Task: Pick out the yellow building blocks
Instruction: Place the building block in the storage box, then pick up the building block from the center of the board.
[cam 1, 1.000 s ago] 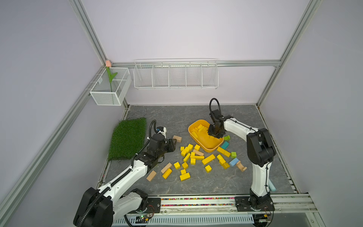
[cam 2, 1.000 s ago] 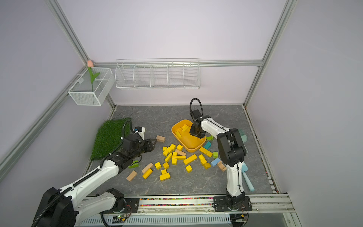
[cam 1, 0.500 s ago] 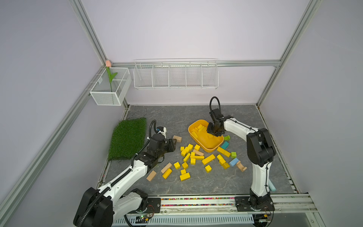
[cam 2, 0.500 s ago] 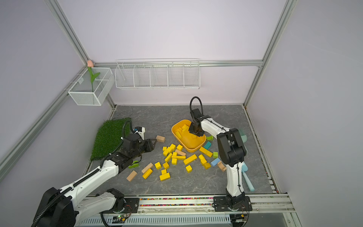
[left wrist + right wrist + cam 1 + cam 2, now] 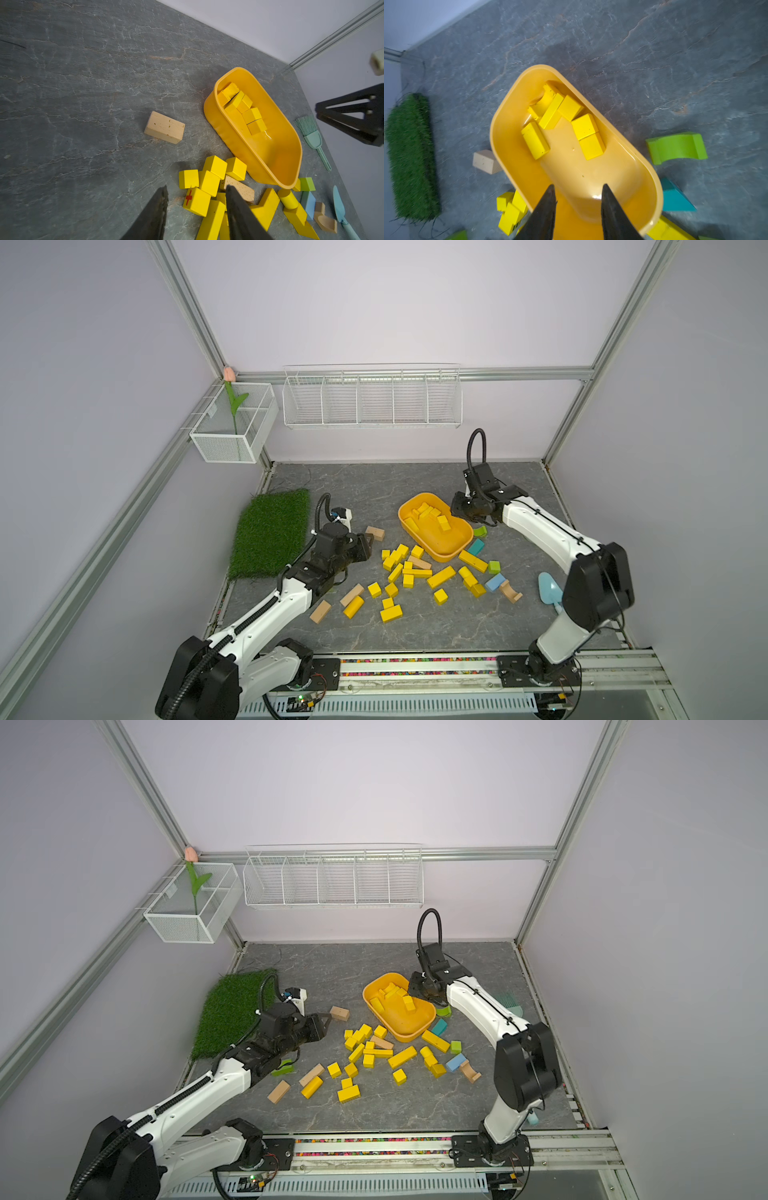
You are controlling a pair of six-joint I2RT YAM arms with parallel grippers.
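Observation:
The yellow building blocks lie in two lots. Several rest in the far end of the yellow-orange oval tub. Several more are scattered on the grey floor in front of it. My right gripper hangs open and empty over the tub's near end. My left gripper is open and empty, held well above the table at the left edge of the scattered pile, by a cube with a red cross.
Tan blocks lie among the yellow ones. A green arch, teal block, blue block and tan arch lie right of the tub. A grass mat covers the left; a blue shovel lies right.
My right gripper has risen well up out of the tub. The left arm and the blocks have not moved.

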